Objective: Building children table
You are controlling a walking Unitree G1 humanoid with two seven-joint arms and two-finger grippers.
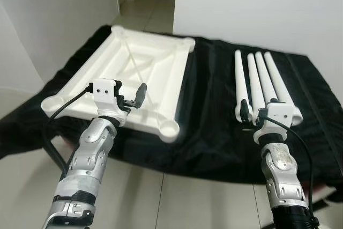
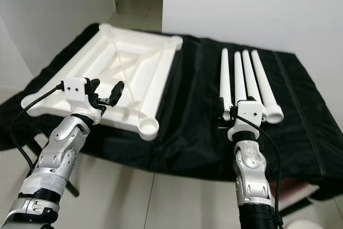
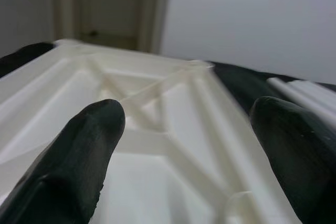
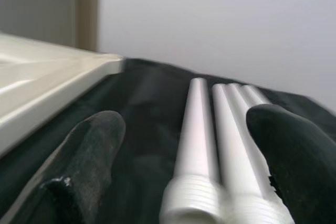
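Right fingers (image 4: 94, 150) straddle the table legs' (image 1: 257, 81) threaded ends.

white tabletop (image 1: 134, 73) | white legs (image 1: 260, 81) | black cloth (image 1: 209, 105)

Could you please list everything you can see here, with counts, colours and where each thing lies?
tabletop: one, white, upside down on the cloth's left part, ribs and corner sockets facing up.
table legs: four, white, side by side on the cloth's right part.
cloth: one, black, spread under the parts.
floor: pale tiles, below the cloth's near edge.
left gripper: black fingers open, over the tabletop's near edge.
right gripper: black fingers open, at the legs' near ends.
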